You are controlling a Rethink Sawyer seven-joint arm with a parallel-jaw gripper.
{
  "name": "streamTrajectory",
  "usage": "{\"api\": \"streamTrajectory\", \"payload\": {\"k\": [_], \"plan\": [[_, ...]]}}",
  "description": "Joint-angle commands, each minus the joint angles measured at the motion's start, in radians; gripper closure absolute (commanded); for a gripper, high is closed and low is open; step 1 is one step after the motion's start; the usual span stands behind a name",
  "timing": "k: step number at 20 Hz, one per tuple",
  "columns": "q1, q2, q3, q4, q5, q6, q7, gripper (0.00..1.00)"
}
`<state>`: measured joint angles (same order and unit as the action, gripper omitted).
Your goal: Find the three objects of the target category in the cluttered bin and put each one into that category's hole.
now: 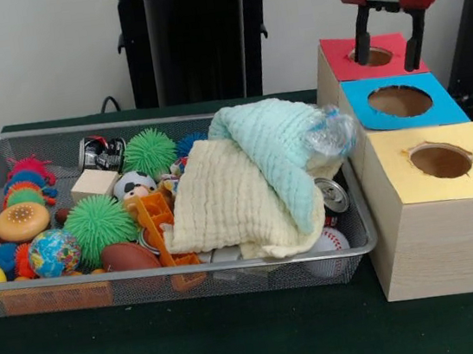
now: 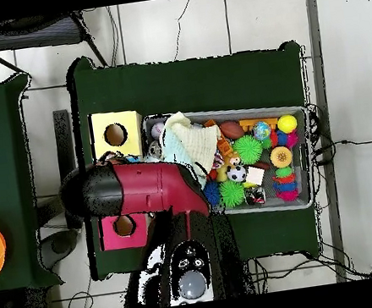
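Observation:
My gripper (image 1: 389, 62) hangs open and empty above the blue-topped box. In the overhead view the arm (image 2: 139, 189) hides the gripper and the middle box. The wire bin (image 1: 231, 266) holds a cream cloth (image 1: 222, 201) and a mint cloth (image 1: 271, 142) piled over its right half. A crumpled clear bottle (image 1: 331, 134), a can (image 1: 334, 193) and a baseball (image 1: 328, 243) peek out beside the cloths. A second can (image 1: 101, 151) lies at the bin's back left.
Blue-topped (image 1: 401, 103) and yellow-topped (image 1: 440, 163) boxes with holes stand in line with the red one, right of the bin. The bin's left half holds green spiky balls (image 1: 99, 223), a football (image 1: 127, 256), a globe ball (image 1: 53, 252), a wooden block (image 1: 93, 184) and an orange toy (image 1: 156, 218).

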<state>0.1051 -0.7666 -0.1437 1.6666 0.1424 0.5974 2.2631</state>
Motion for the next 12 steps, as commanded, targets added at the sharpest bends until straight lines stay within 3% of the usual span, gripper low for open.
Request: {"api": "streamTrajectory", "payload": {"k": [1,4,12], "plan": [[-0.015,0.041,0.010,-0.045,0.038,0.128,0.181,0.00],[-0.029,0.020,0.016,-0.020,0.044,0.104,0.168,0.00],[-0.183,0.024,0.099,-0.007,0.011,0.046,-0.030,0.00]]}}
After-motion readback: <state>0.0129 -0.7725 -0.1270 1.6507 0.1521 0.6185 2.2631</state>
